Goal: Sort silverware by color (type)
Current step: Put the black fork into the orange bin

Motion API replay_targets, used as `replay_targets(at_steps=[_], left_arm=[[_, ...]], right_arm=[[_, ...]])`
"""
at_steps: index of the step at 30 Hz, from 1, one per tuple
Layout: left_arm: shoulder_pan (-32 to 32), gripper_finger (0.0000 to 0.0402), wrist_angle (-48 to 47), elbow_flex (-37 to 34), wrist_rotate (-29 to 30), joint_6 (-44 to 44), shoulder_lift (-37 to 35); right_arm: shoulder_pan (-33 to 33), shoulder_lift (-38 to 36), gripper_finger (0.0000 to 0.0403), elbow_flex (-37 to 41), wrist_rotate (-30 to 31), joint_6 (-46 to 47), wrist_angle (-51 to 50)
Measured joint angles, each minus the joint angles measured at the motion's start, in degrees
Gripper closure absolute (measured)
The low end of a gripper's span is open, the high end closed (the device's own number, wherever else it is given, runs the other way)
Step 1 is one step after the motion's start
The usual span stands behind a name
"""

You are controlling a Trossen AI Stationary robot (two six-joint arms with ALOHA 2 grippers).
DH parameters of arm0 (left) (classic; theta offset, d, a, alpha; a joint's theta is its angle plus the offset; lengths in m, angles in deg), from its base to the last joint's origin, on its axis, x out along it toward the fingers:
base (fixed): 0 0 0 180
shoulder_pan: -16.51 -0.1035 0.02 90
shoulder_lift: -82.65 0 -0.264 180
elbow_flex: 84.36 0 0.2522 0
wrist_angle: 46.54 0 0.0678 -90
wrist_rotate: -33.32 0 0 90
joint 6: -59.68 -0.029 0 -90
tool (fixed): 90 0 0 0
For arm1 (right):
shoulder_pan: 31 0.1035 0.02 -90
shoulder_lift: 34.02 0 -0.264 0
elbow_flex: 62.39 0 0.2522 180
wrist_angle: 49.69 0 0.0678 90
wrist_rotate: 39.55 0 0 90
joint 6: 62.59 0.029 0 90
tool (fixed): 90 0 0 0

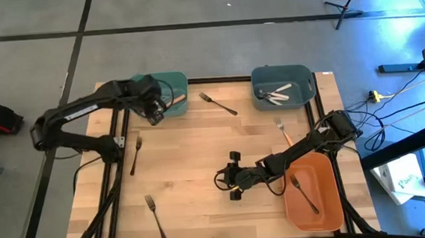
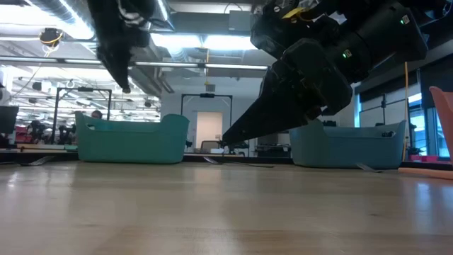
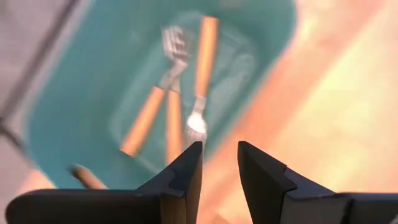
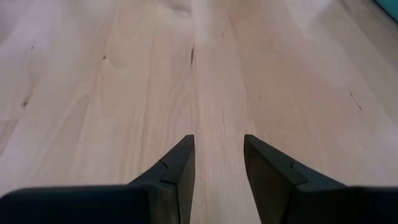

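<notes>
My left gripper [image 1: 154, 112] [image 3: 219, 146] hangs open over the near rim of the teal bin [image 1: 169, 88] at the far left and holds nothing. Several orange-handled utensils [image 3: 180, 93] lie in that bin. My right gripper [image 1: 234, 179] [image 4: 217, 140] is open and low over bare wood at the table's middle. Lying flat on the table are a dark fork [image 1: 217, 103], an orange-handled fork [image 1: 282, 131], a brown-handled fork [image 1: 135, 154] and another dark fork [image 1: 155, 217].
A blue-grey bin [image 1: 283, 85] at the far right holds pale-handled utensils. An orange bin [image 1: 313, 191] at the near right holds one dark fork. In the low view both bins [image 2: 131, 138] [image 2: 350, 145] stand along the far edge. Bare wood lies between the two arms.
</notes>
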Motion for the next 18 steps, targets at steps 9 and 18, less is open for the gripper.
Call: replay_targets(at_steps=[9, 18], left_arm=[[15.13, 0.0304, -8.31, -0.01, -11.24, 17.81, -3.71], [38.78, 0.0304, -8.34, -0.07, -10.76, 38.38, -3.42]], right_arm=[[-0.02, 0.00, 0.0276, 0.00, 0.00, 0.35, 0.00], [0.00, 0.00, 0.0276, 0.00, -0.02, 0.64, -0.33]])
